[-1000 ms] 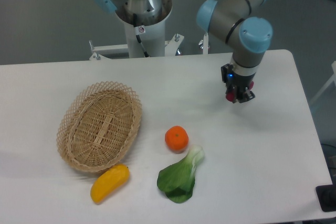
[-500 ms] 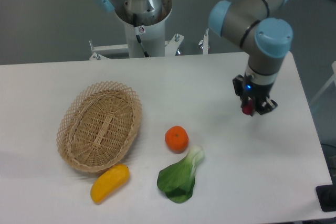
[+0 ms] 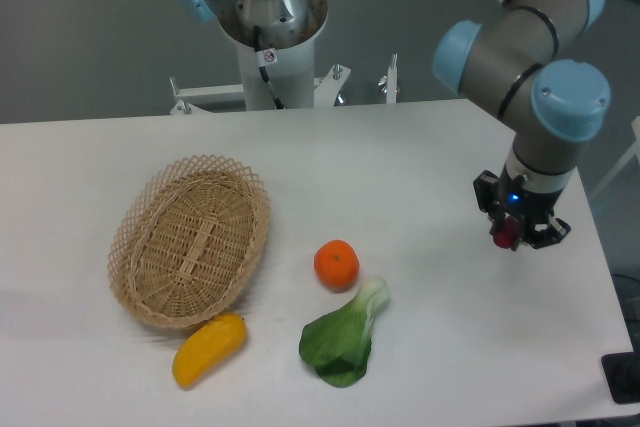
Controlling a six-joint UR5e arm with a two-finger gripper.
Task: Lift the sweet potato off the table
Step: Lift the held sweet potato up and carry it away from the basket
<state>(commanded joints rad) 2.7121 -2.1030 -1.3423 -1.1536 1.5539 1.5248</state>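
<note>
Standing here and reading across from the left, I see a woven wicker basket [image 3: 190, 239] lying empty on the table [image 3: 400, 157], with a yellow oblong vegetable [image 3: 209, 348] just below its rim. Further along sit a round orange [image 3: 337, 264] and, just beside it, a leafy green bok choy [image 3: 343, 339].

Over near the right edge, the gripper [image 3: 513, 235] hangs above the white surface with its fingers pinched on a small reddish thing, which I take to be the sweet potato [image 3: 506, 234]; only a sliver of it shows between the fingers. It seems to be clear of the tabletop, so the pick looks essentially done.

A tuber like that should be firm and fairly light, with smooth skin that could slip. Its tapered ends offer little purchase, so a hold across the thicker middle seems safest; I cannot tell where the fingers actually bear.

The tabletop is flat, white and matte. Behind it stands the arm's pedestal [image 3: 272, 42] against a grey wall.
</note>
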